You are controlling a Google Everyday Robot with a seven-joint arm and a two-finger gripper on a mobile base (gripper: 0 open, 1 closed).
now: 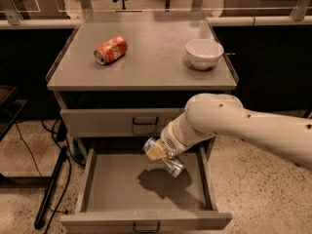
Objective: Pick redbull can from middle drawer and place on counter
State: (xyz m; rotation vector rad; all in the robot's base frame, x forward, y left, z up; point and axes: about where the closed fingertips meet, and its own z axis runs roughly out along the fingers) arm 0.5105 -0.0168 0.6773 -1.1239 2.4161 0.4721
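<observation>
Arm [253, 128]: white, thick, entering from the right edge of the camera view. It runs left and slightly upward to a rounded joint in front of the cabinet's right side. From that joint the wrist segment angles down and to the left, over the open drawer.

Gripper [158, 152]: at the end of the wrist, hanging above the middle drawer [117, 189], just below the drawer front above [102, 122]. A tan finger pad [156, 153] lies across the can's body. The gripper is clamped on the redbull can [174, 166].

Redbull can: held in the gripper, tilted, with one end up and to the left and the other down and to the right. It looks clear of the drawer floor. A dark shadow [163, 183] lies on the grey floor beneath it, apart from the can. The can is over the drawer's rear middle, a little right of centre.

Middle drawer: pulled well out, its flat grey floor showing. A small dark loop handle [146, 226] sits on its front edge.

Counter [151, 67]: grey top with low side rims. An orange soda can [110, 50] lies on its side at the left. A white bowl [204, 53] stands upright at the right, well apart from the soda can.

Surroundings: speckled floor [253, 194]; a dark pole [51, 189] lies slanted across the floor left of the cabinet.
</observation>
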